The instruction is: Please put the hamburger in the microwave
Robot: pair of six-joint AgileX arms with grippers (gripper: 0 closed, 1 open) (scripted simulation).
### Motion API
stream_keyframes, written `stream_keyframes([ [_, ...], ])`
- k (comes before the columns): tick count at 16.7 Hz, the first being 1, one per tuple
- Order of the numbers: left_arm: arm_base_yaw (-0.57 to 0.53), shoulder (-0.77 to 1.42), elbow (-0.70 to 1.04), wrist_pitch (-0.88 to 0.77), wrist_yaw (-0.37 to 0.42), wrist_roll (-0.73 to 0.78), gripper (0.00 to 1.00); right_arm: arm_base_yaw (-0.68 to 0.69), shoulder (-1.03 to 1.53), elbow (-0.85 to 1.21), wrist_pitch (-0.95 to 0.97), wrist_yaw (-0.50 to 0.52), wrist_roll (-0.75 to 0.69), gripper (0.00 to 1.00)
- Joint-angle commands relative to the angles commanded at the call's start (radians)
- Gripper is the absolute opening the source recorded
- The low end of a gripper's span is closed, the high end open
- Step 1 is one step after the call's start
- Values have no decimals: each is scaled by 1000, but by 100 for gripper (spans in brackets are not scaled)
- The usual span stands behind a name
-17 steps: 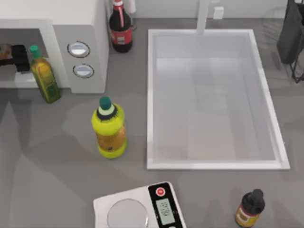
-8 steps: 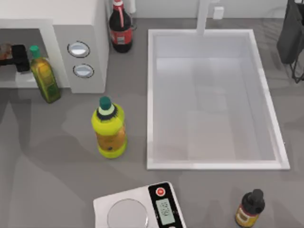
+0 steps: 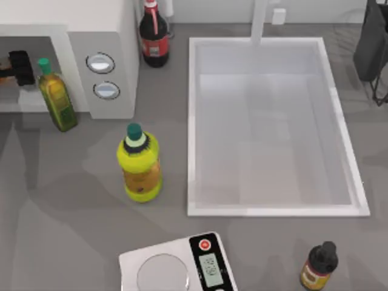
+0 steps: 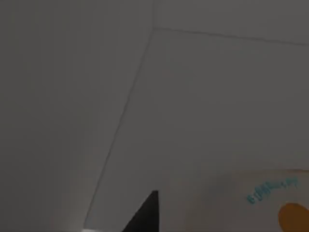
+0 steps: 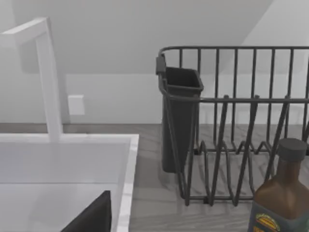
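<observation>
Inside the microwave (image 3: 66, 36), at the table's far left, the left gripper (image 3: 19, 67) sits in the cavity — whether its fingers are apart or together cannot be told. The left wrist view shows the cavity's pale walls and, at the edge, an orange patch that may belong to the hamburger (image 4: 293, 216). A green-capped oil bottle (image 3: 57, 96) stands at the cavity's mouth — the yellow bottle (image 3: 139, 165) stands between microwave and scale (image 3: 177, 265). The sink (image 3: 194, 121) lies right.
</observation>
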Motion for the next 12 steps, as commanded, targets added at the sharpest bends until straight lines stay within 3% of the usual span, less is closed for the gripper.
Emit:
stream_keyframes([
  [5,40,-89,-113,80,41,22,100,0,0,0,0,0,0,100],
  [12,113,-208,-409,172,74,98,100,0,0,0,0,0,0,100],
])
